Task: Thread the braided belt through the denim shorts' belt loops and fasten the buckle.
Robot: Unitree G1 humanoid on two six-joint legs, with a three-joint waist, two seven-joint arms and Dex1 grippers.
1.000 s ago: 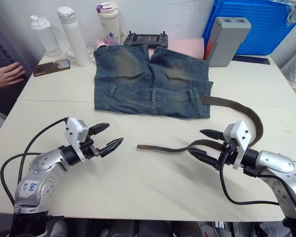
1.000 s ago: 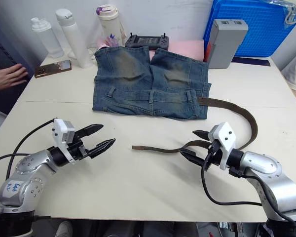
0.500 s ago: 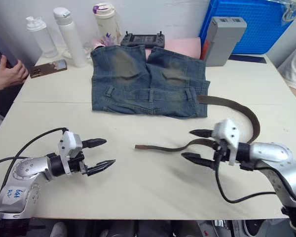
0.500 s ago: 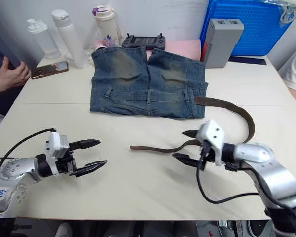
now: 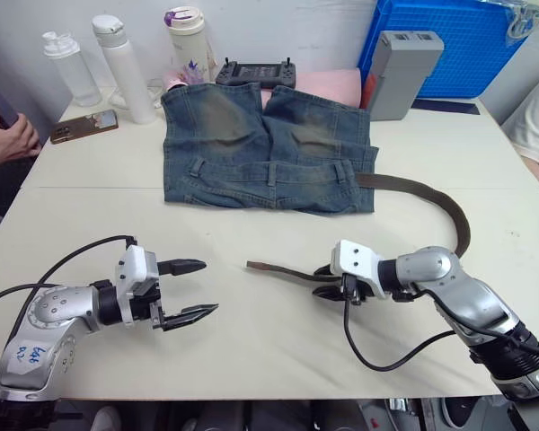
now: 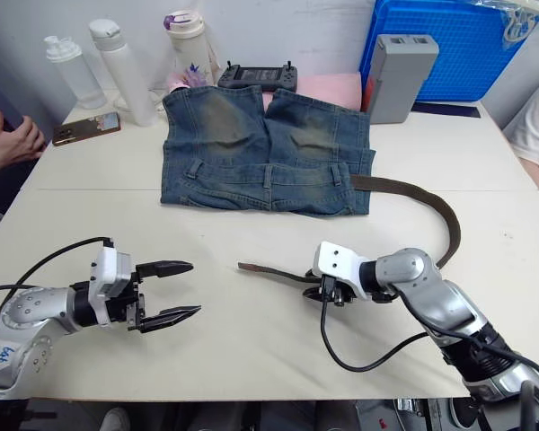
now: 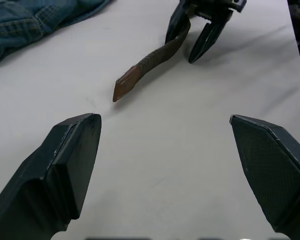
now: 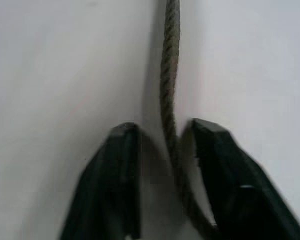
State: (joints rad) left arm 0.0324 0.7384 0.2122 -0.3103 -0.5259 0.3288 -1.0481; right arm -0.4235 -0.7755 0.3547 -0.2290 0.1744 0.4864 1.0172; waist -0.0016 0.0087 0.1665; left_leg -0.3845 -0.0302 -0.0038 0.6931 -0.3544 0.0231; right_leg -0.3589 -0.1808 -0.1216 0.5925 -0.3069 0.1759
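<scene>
Fingers (image 8: 122,170) straddle the woven braided belt (image 8: 170,75), not pinching.

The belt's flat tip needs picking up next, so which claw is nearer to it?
Right. The right claw straddles the braided belt just behind its flat tip; the left claw hovers open, apart from it.

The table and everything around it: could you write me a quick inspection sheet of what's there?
Surface: pale table, dry.
Job's things: denim shorts flat at the far side; braided belt runs from the waistband's right end, curving back to its flat tip.
Clutter: two white bottles, a tumbler, a phone, a black controller, a pink pad, a grey box.
Grippers: left gripper open, hovering; right gripper straddling the belt, fingers apart.
Cables: black cable looping at each arm.
Surroundings: blue crate; a person's hand.
</scene>
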